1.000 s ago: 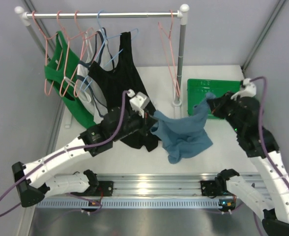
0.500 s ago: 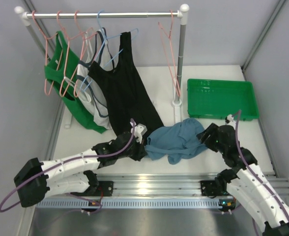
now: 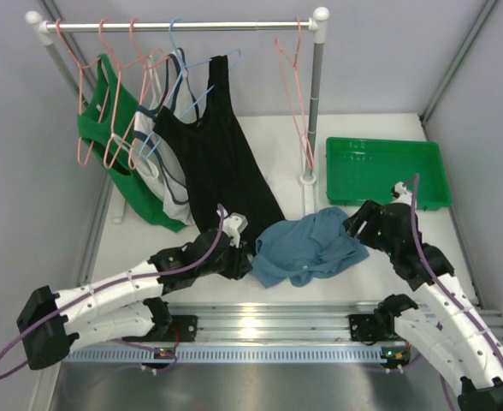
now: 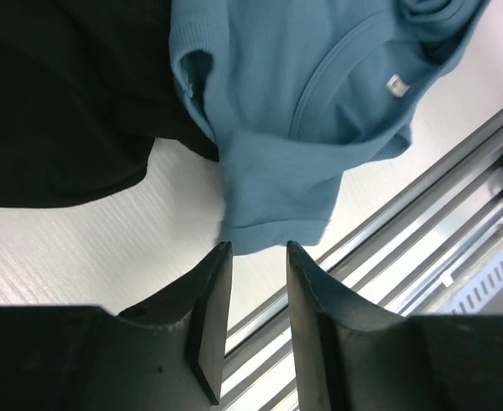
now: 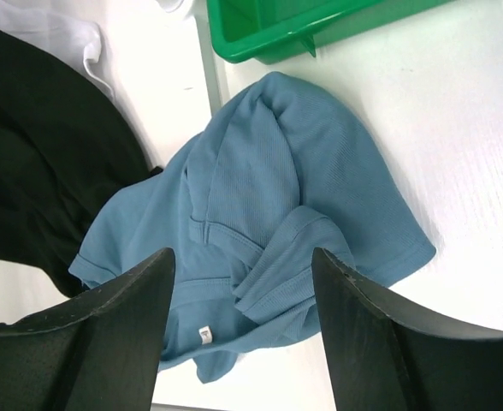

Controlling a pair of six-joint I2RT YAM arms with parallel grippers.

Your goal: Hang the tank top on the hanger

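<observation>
The dusty blue tank top (image 3: pixel 307 248) lies crumpled on the white table near the front edge, free of both grippers. My left gripper (image 3: pixel 250 255) sits low at its left edge. In the left wrist view that gripper (image 4: pixel 253 257) is open, nothing between its fingers, and the tank top's (image 4: pixel 303 128) hem lies just past the tips. My right gripper (image 3: pixel 357 229) hovers at the garment's right side. In the right wrist view it (image 5: pixel 243 265) stands wide open above the tank top (image 5: pixel 277 197). The salmon-pink hanger (image 3: pixel 296 103) hangs bare at the rail's right end.
A black tank top (image 3: pixel 217 163) hangs from the rail (image 3: pixel 183 26) and drapes down beside the left gripper. Green (image 3: pixel 106 120) and white tops hang further left. A green tray (image 3: pixel 387 144) sits at the back right. The rail's post (image 3: pixel 316 94) stands behind the blue top.
Both arms came down with the tank top stretched between them and set it on the table. Both grippers then opened and let it go.
</observation>
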